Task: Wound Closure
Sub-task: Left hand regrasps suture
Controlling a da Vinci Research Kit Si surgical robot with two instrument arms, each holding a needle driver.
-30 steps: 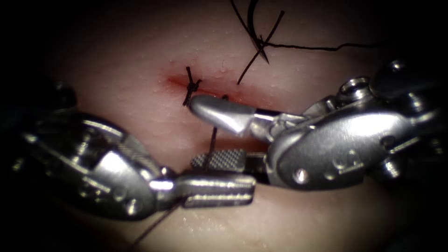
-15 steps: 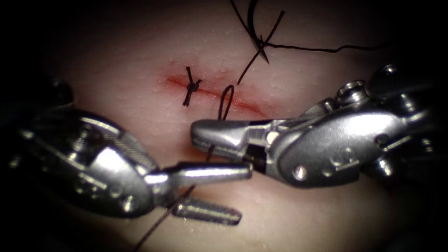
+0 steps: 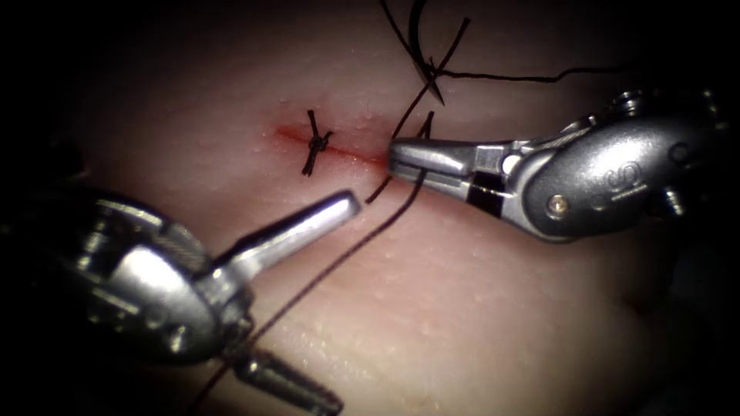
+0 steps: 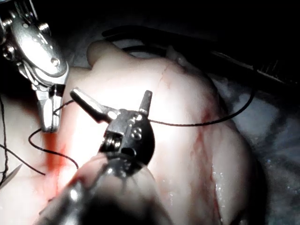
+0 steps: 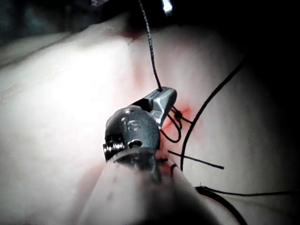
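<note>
Tying a second stitch right of the finished knot (image 3: 314,142) | endoscope: your right tool (image 3: 401,159) clamps the thread (image 3: 339,258) at the cut (image 3: 351,154); left tool (image 3: 301,293) gapes empty; needle (image 3: 422,46) lies loose, far side | left wrist: left jaws spread | right wrist: jaws closed on thread | next calls for steady tension.

The left arm's tool (image 3: 308,293) enters from the lower left of the endoscope frame with its jaws spread wide, one pointing up toward the centre and the other down to the bottom edge, gripping nothing. The right arm's tool (image 3: 397,159) reaches in from the right, jaws closed on the thread (image 3: 339,258).
</note>
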